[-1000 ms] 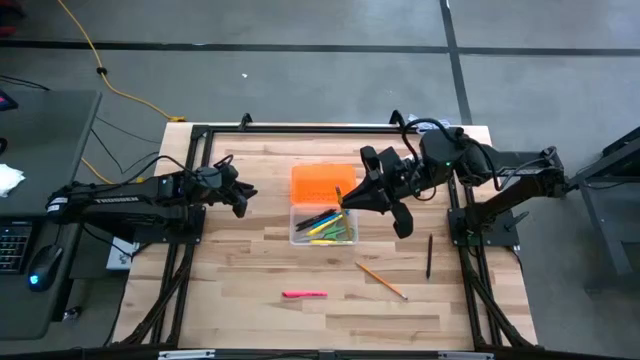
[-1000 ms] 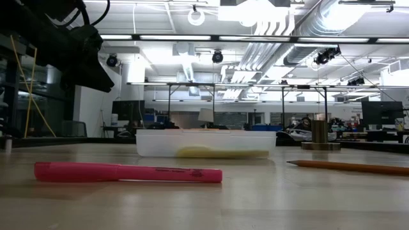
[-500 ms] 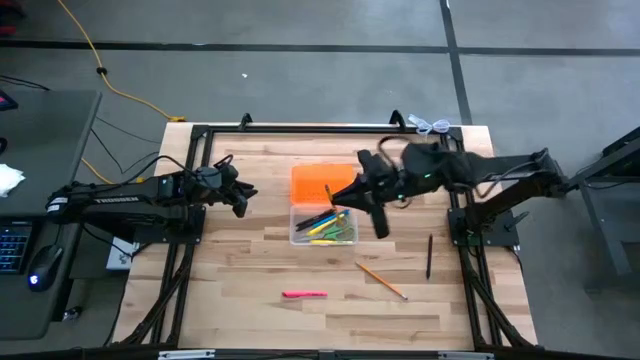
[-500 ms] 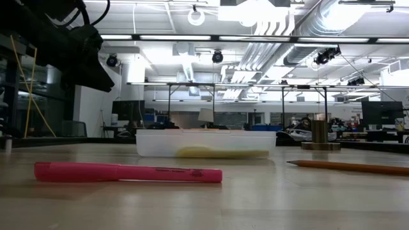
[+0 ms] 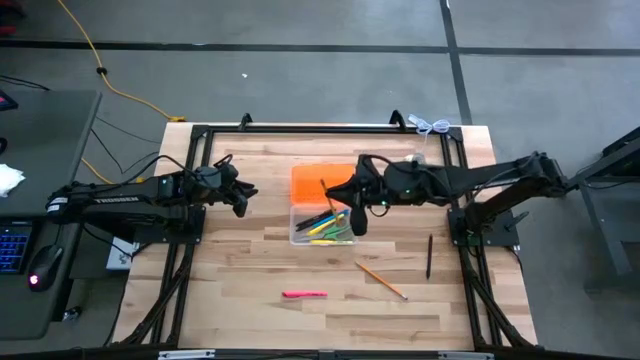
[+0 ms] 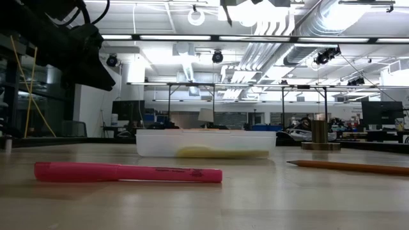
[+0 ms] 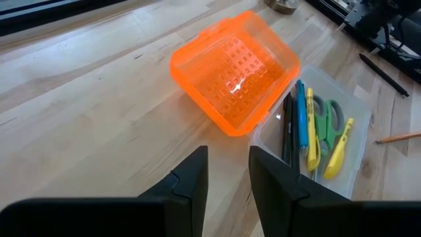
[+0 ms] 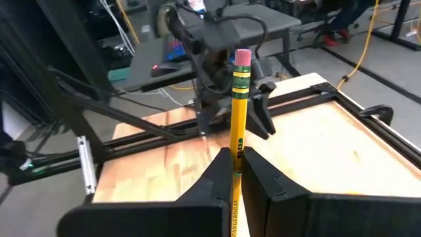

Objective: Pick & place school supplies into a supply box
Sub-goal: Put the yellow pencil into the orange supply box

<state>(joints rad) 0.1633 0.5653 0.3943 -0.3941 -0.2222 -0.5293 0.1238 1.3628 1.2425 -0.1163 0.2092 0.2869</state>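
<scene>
Pencil (image 8: 237, 112) stands upright, eraser up, clamped in right gripper's (image 8: 235, 172) jaws above supply box (image 5: 324, 205); left jaws open.

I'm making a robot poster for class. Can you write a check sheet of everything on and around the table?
Surface: wooden table, black frame round it.
Job's things: clear box with orange lid open, pens and green scissors inside; pink marker, wooden pencil and black pen lie loose on the table.
Clutter: metal weight at the far edge.
Grippers: right pincer shut on a yellow pencil above the box; left pincer open, waiting left of it.
Cables: yellow cable on the floor.
Surroundings: grey floor, workshop behind.
</scene>
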